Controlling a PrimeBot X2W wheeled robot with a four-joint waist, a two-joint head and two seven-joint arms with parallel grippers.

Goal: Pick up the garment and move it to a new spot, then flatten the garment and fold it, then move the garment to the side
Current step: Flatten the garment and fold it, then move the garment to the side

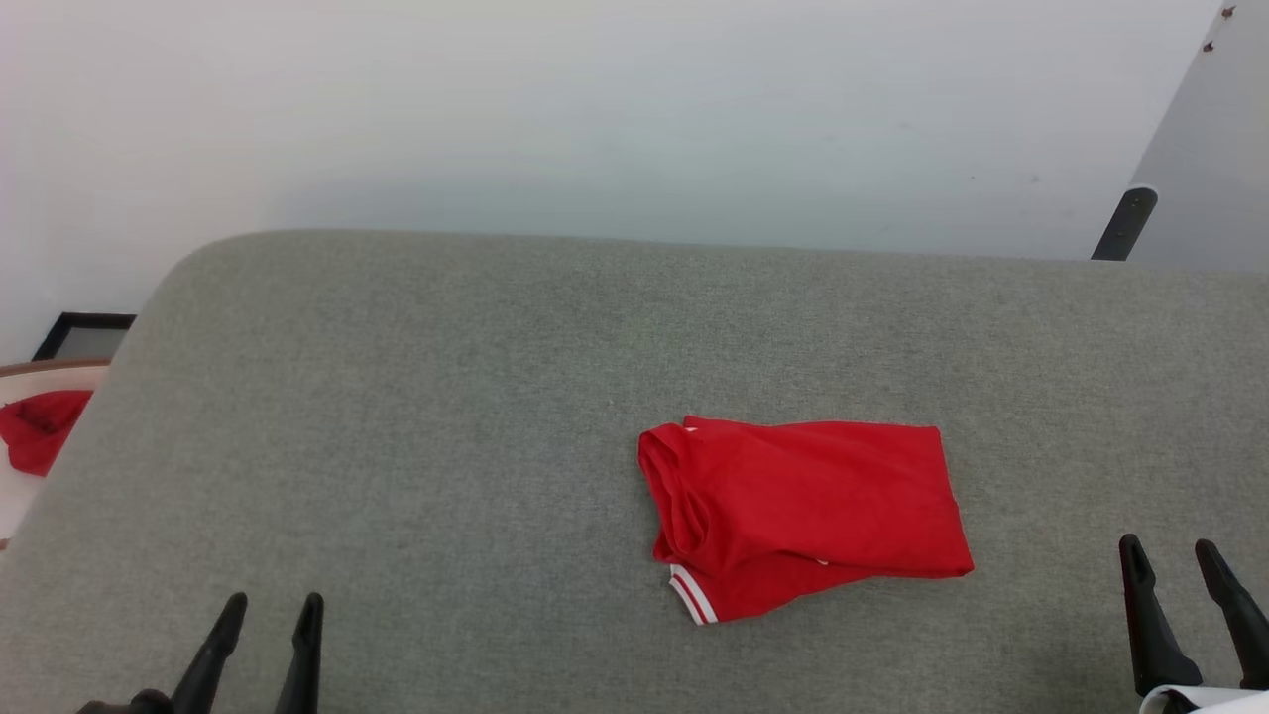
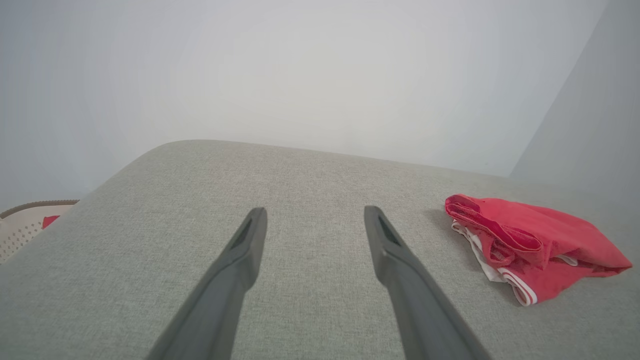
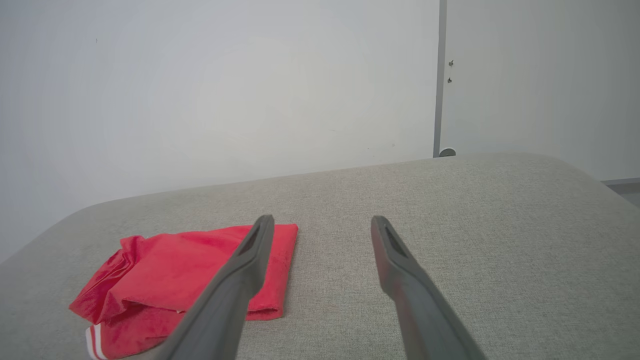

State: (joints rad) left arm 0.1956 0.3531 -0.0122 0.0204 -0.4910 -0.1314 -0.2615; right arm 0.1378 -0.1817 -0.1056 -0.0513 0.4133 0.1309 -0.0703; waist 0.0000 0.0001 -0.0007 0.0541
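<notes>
At the far left of the head view, a pale basket with a brown rim (image 1: 52,369) stands beside the large grey padded fabric surface (image 1: 416,416) and holds a piece of red cloth (image 1: 40,428). Next, at the lower left, the left gripper (image 1: 276,603) hovers over the near part of this surface; its two long dark fingers stand apart and hold nothing. The garment (image 1: 803,511), a red soft-fabric T-shirt with white-and-red striped trim, lies to the right of the middle of the surface as a compact, roughly rectangular folded bundle, with the striped trim at its near left corner. It is well apart from the left gripper, to the right of it and farther from the robot. At the lower right, the right gripper (image 1: 1167,545) is near the right edge of the garment but not touching it; its fingers are also spread and empty. Behind the surface is a plain pale wall (image 1: 634,119).
</notes>
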